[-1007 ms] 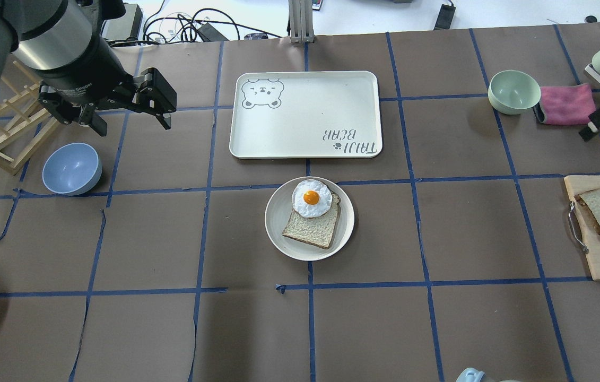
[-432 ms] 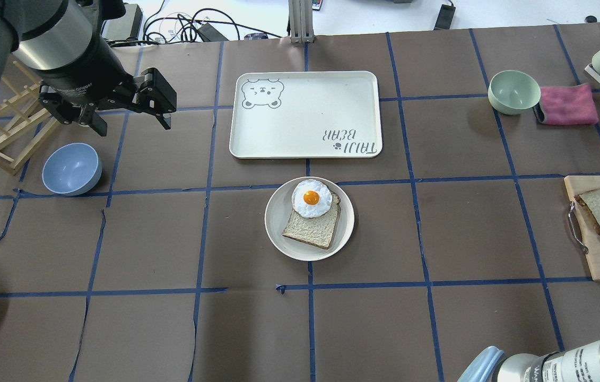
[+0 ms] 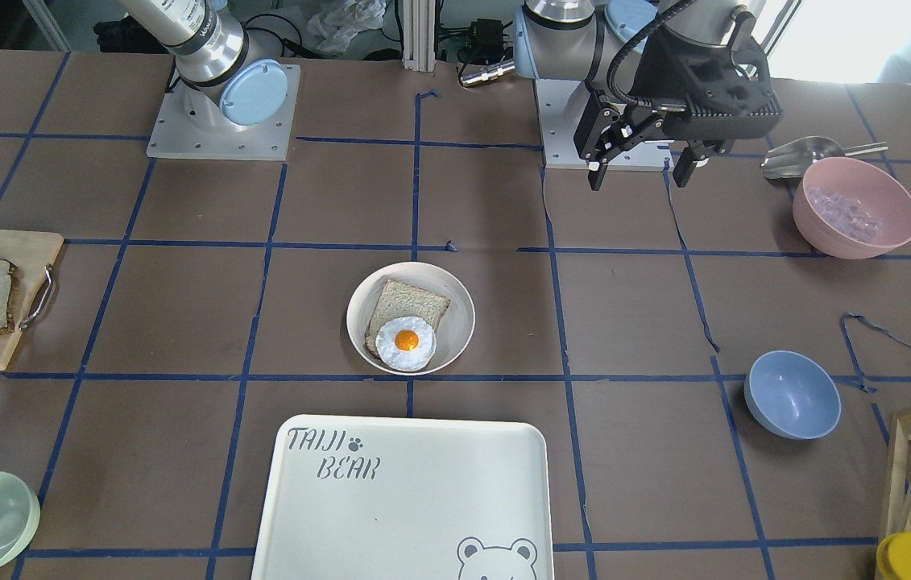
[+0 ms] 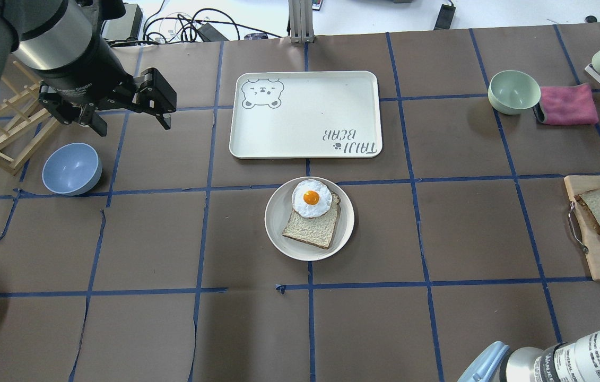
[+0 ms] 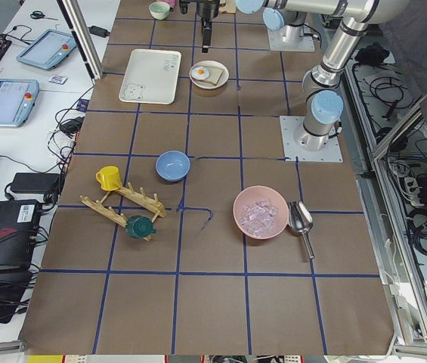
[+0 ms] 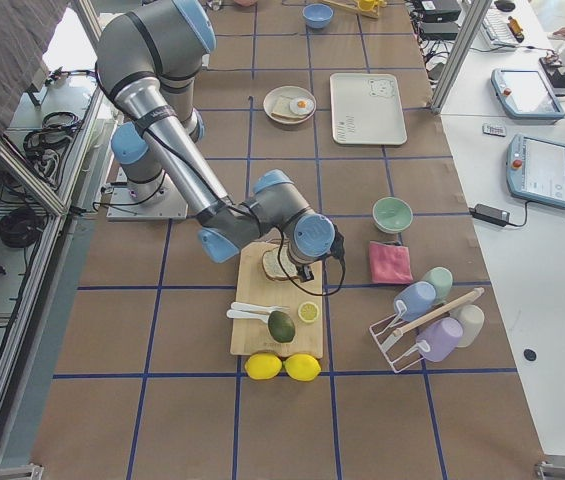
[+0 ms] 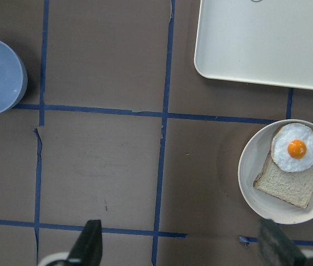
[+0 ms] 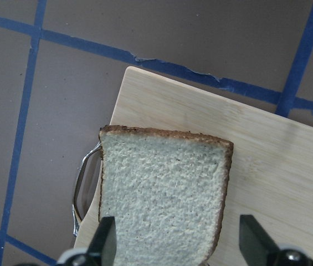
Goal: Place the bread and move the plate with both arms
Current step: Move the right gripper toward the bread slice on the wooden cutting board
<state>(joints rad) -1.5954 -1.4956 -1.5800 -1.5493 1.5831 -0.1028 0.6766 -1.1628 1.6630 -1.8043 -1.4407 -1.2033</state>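
The right gripper [image 8: 179, 241], spread wide and empty over the bread [image 8: 162, 188] on the cutting board [image 8: 267, 144], should lower squarely to straddle both crusts; the left gripper [image 4: 134, 129] hangs open, empty.

Brown gridded table [image 4: 437, 239] carries plate [image 4: 278, 212], tray [image 4: 305, 122], cutting board [image 4: 597, 260], blue bowl [image 4: 71, 168], green bowl [image 4: 513, 91]

A tray [image 4: 305, 114] sits upper centre of the overhead view, a blue bowl [image 4: 71, 168] at left, and a green bowl [image 4: 514, 91] beside a pink cloth [image 4: 567, 104] upper right.
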